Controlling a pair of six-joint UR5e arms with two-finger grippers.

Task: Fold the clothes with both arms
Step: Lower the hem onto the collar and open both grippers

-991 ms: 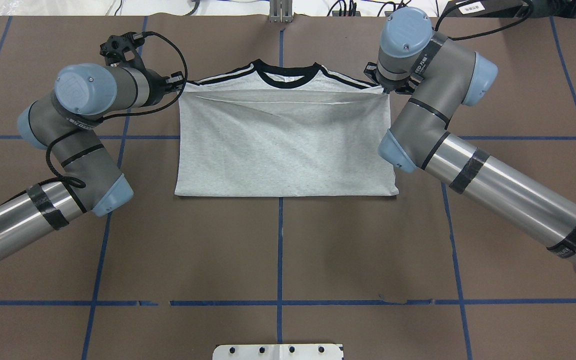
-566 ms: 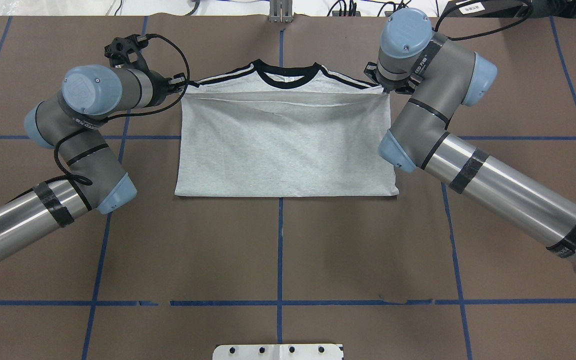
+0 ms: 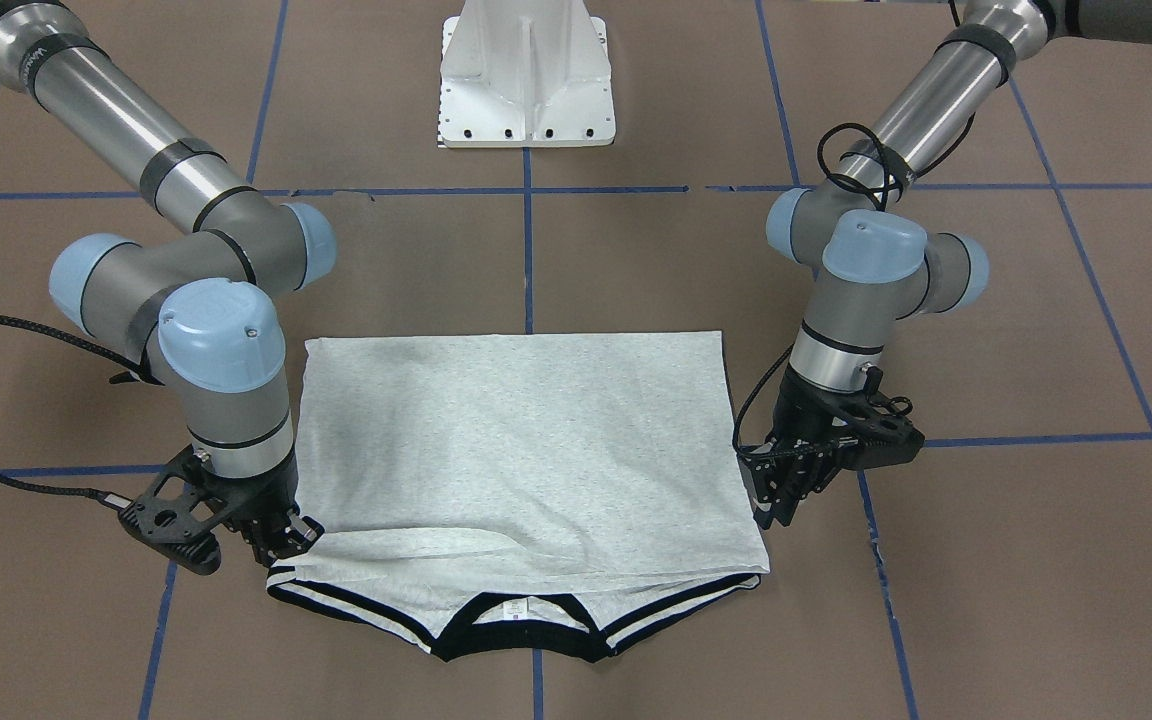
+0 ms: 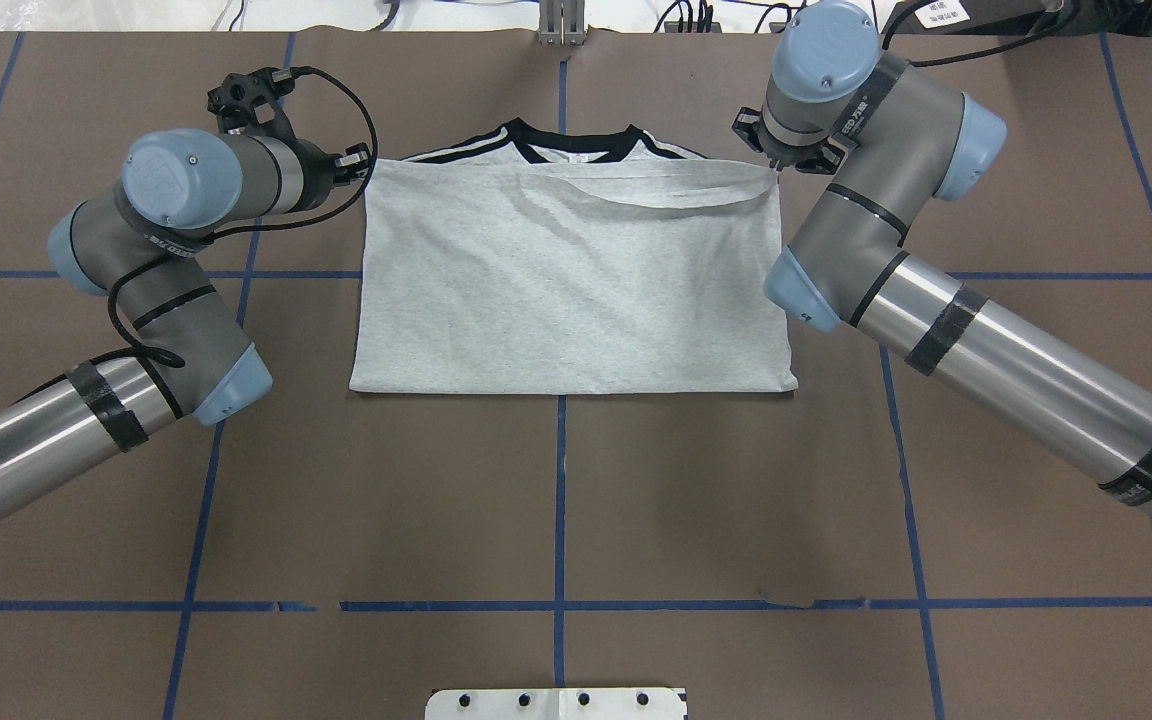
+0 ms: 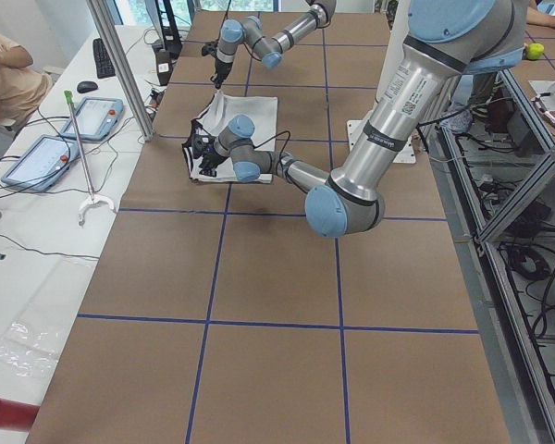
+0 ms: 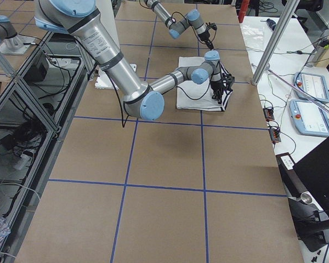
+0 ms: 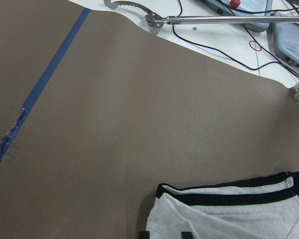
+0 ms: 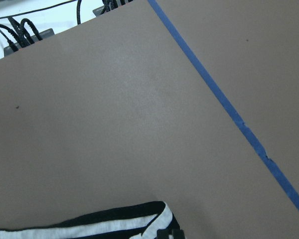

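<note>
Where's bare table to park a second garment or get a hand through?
Biggest free patch: the table between the T-shirt, on its robot-side folded edge, and the white pedestal. There is also a narrow strip beyond the collar. Crowded: the shirt's far corners, with the left gripper and right gripper close beside them.

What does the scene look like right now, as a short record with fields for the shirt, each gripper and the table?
garment: grey T-shirt, lying flat, lower half folded up towards the black collar
left gripper: beside the shirt's side edge, fingertips apart in its wrist view
right gripper: at the folded layer's corner, seemingly pinching it
table: brown cover with a blue tape grid
</note>
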